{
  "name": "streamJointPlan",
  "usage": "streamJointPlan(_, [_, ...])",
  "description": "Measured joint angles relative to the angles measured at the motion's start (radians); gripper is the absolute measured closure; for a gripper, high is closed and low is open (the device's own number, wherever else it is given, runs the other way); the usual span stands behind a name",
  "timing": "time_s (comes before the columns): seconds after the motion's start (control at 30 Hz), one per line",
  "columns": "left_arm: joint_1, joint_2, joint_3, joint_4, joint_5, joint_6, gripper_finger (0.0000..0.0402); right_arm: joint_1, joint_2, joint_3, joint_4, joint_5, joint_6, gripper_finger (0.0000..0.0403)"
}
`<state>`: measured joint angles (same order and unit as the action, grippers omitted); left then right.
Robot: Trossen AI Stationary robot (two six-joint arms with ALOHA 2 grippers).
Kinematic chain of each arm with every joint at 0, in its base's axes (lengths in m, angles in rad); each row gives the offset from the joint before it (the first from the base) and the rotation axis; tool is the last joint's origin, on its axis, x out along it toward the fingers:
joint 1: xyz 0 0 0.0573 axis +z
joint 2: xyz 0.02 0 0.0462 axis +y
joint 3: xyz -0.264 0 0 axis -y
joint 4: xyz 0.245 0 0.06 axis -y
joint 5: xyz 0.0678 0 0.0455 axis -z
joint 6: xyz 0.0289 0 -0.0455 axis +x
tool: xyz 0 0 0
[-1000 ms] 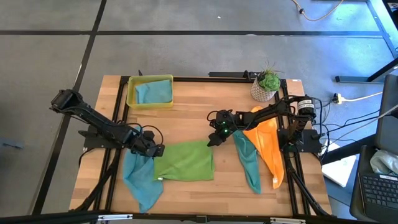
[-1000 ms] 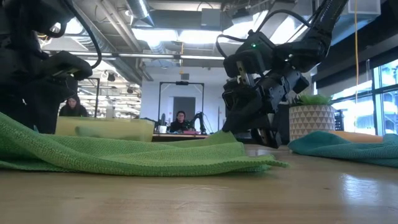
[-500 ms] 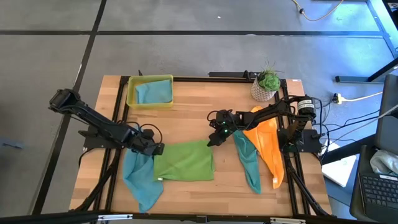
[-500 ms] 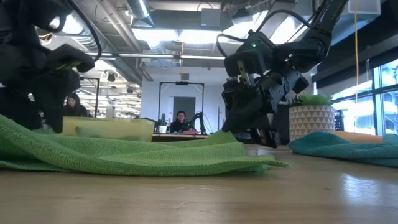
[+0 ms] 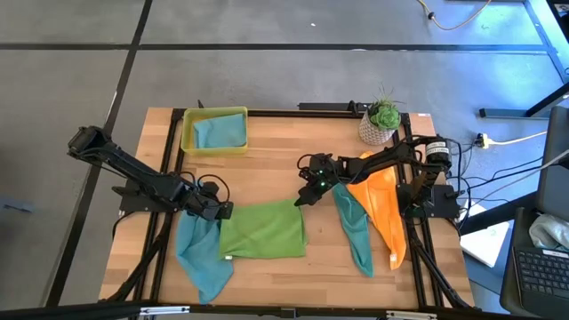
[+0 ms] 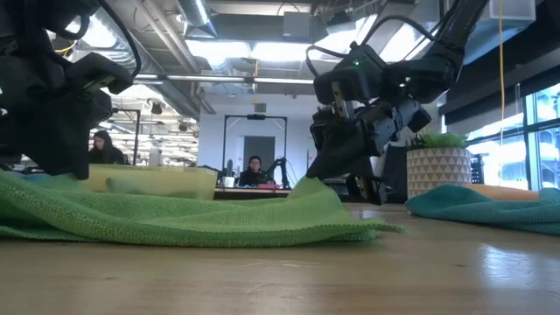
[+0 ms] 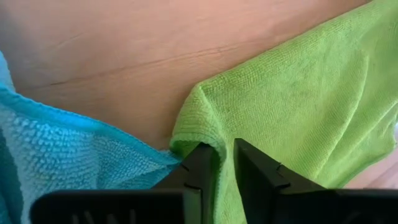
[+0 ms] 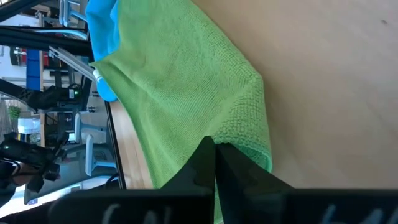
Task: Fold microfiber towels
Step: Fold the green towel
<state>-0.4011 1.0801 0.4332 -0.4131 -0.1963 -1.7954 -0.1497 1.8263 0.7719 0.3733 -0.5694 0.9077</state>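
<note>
Upper left, the yellow-green rectangular plastic tray [image 5: 187, 142] holds a light blue cloth [image 5: 220, 132]. The right gripper pinches the nubbly lime green microfiber towel [image 5: 264, 230]; the left gripper [image 5: 224, 211] is still closing on it.

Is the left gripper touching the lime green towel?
Touching. The left wrist view shows the left gripper closing on a raised fold at the lime green towel's corner between its fingers.

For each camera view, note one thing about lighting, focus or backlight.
High view: even, soft light on the lime green towel. Low view: bright ceiling lights leave the arms as dark silhouettes; the near table edge is soft. Left wrist view: towel weave sharp. Right wrist view: room beyond looks washed out.
</note>
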Motion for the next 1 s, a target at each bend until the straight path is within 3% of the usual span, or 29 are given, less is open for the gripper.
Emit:
streamJointPlan(0.27, [-0.008,-0.014,0.000,-0.001,0.001,0.015,0.0398,-0.015,-0.014,0.000,-0.002,-0.058,0.002,0.0401])
streamJointPlan(0.43, [-0.010,-0.033,0.000,0.001,0.011,0.020,0.0400,-0.021,-0.024,0.000,-0.019,-0.098,0.003,0.0401])
streamJointPlan(0.73, [-0.023,-0.141,0.000,0.001,0.043,0.027,0.0401,-0.035,-0.024,0.000,-0.018,-0.281,0.024,0.0402])
streamJointPlan(1.0, [-0.048,-0.233,0.000,-0.029,0.044,0.027,0.0401,-0.073,-0.079,0.000,-0.018,-0.325,0.028,0.0402])
